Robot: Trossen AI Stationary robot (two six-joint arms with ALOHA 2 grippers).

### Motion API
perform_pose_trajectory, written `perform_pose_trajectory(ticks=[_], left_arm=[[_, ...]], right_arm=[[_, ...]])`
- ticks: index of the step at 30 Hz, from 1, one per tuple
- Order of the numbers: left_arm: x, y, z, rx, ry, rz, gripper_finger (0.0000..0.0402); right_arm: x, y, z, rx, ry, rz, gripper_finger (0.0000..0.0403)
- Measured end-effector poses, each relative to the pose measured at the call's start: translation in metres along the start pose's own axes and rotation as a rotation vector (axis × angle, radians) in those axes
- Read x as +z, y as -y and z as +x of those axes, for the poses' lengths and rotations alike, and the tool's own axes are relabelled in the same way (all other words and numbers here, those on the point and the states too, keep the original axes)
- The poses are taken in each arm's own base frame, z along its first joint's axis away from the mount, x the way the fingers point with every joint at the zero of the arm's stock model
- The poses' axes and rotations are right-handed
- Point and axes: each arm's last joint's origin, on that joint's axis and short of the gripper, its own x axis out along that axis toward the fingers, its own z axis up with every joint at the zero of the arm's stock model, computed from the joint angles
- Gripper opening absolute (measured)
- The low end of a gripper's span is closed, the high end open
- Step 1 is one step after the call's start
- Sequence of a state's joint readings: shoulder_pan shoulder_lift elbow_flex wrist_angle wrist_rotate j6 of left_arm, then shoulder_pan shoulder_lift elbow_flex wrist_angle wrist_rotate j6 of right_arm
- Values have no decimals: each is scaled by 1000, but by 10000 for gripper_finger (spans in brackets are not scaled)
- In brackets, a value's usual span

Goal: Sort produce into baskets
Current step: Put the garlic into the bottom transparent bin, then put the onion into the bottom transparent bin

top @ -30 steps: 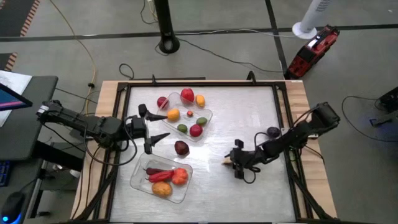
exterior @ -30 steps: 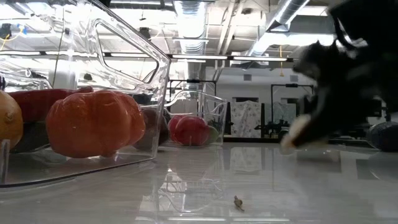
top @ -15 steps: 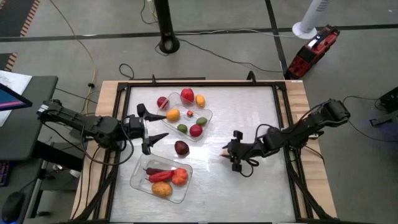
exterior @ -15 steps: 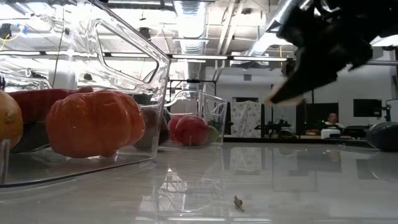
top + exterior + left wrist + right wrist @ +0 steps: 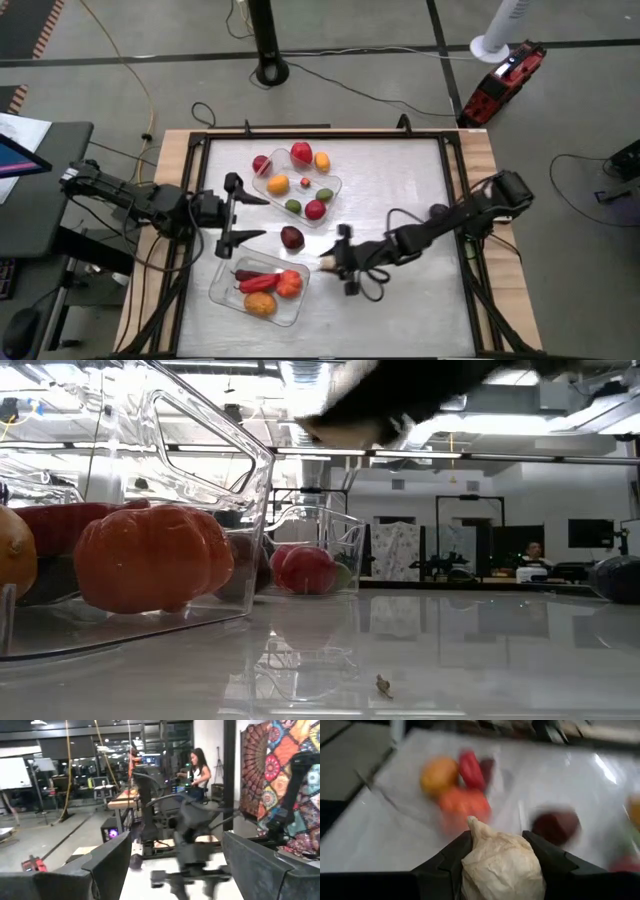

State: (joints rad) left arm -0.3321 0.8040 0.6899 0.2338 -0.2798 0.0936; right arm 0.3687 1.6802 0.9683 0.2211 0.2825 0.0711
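My right gripper is shut on a whitish garlic-like piece above the table's middle. It is just right of the near clear tray, which holds a yellow, a red, an orange and a dark piece. The far clear tray holds several fruits. A red piece and an orange piece lie at its far edge. A dark maroon piece rests on the table between the trays. My left gripper is open and empty at the table's left side, between the two trays. My right gripper pinches the garlic-like piece by its two opposite sides between the two fingers. The fingers come from the table's right, slanting downward. The piece's pointed tip faces away from the wrist. In the low view the piece is lifted well clear of the table.
A dark roundish thing lies on the table near the right edge. A small crumb lies on the tabletop. The low view shows the near tray at left and the far tray behind it. People sit in the room beyond.
My right gripper has carried the garlic-like piece toward the table's left edge, from right of the maroon piece to beside the near tray, and has risen. My left gripper has shifted slightly toward the near edge and stays open.
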Motion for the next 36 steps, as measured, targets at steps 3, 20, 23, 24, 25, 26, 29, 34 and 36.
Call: perform_pose_trajectory(ticks=[3,20,23,24,25,26,29,34,36], left_arm=[[-1,-1,0,19,-11,2,295],[-5,0,0,13,-47,4,295],[-5,0,0,16,-47,3,295],[-5,0,0,16,-47,2,295],[-5,0,0,16,-47,-3,295],[-5,0,0,17,-48,-7,295],[-5,0,0,17,-51,-11,295],[-5,0,0,16,-51,-13,295],[-5,0,0,17,-51,-12,295]], right_arm=[[25,-8,19,32,51,-73,196],[53,9,81,233,-34,-91,288],[53,6,65,163,-145,-76,300],[52,4,56,127,-203,-86,301],[51,2,48,94,-251,-93,301],[51,0,40,65,-284,-99,301],[43,-6,15,-12,-435,-117,301],[1,3,-30,-147,-770,-68,301],[-18,9,-46,-209,-899,-38,301]])
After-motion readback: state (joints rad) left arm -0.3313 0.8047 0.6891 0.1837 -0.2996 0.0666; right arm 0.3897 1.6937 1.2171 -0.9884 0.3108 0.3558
